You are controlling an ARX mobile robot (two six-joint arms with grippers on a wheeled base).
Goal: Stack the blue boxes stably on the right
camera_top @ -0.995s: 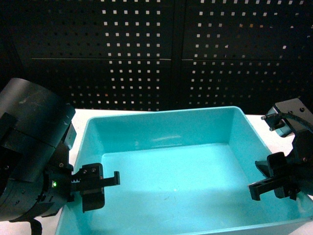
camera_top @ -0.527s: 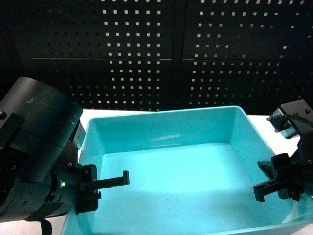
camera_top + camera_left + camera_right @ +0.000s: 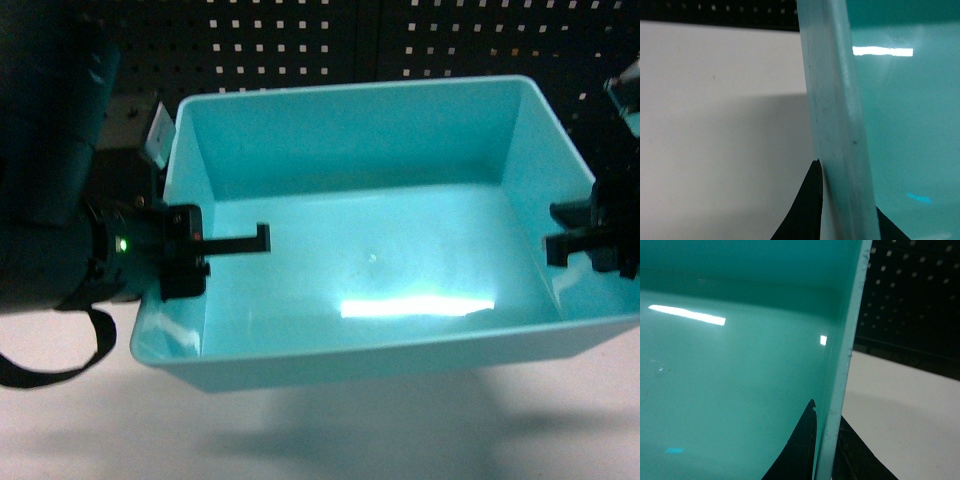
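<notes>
One of the blue boxes, a pale turquoise tub [image 3: 350, 360], hangs in the air above the white table, with its shadow on the table below. My left gripper [image 3: 192, 258] is shut on the tub's left wall, one finger inside and one outside. In the left wrist view the rolled rim [image 3: 835, 100] runs between the fingers of my left gripper [image 3: 845, 200]. My right gripper [image 3: 588, 240] is shut on the right wall. The right wrist view shows that thin wall [image 3: 845, 365] pinched in my right gripper [image 3: 829, 412]. The tub is empty inside.
A black pegboard wall [image 3: 300, 40] stands behind the tub. The white table [image 3: 420, 435] spreads below and in front. My bulky left arm [image 3: 50, 200] fills the left side, with a black strap [image 3: 60, 365] hanging under it.
The tub has come up off the table in both grippers and now sits higher in the head view. Both grips have held.
</notes>
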